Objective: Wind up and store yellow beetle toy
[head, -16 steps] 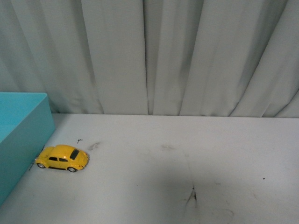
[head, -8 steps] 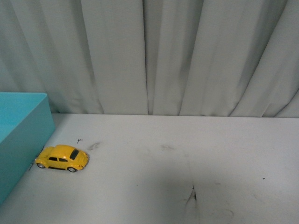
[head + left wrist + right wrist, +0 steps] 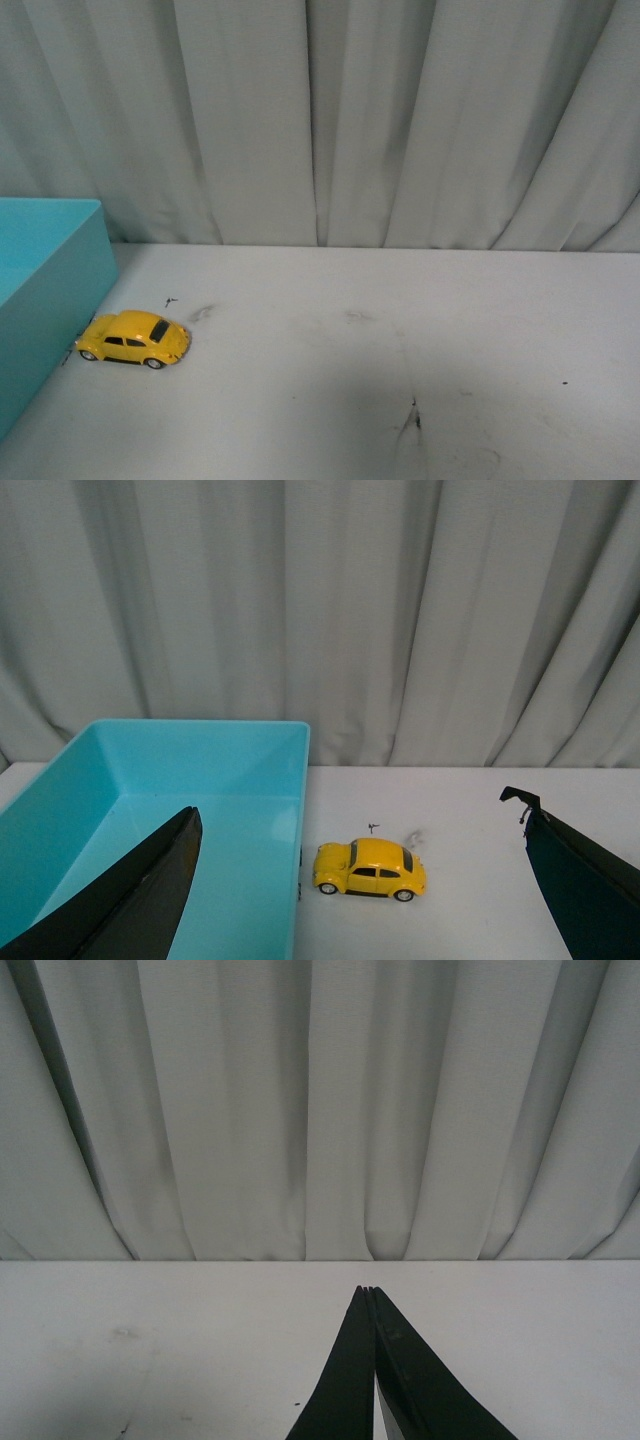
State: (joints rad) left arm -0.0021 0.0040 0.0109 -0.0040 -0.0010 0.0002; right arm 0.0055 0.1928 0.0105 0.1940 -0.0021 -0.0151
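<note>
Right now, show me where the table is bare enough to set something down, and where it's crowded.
The white table is bare from the small glossy yellow beetle toy car rightward across the view, with the pleated grey curtain behind. The open turquoise plastic bin looks empty inside too. Only the left is crowded: the car sits close beside the bin's wall.

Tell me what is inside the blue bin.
The visible floor and walls of the blue bin are bare. One finger of the left gripper covers its near corner, so that part cannot be checked. The yellow beetle toy sits outside, beside it.
</note>
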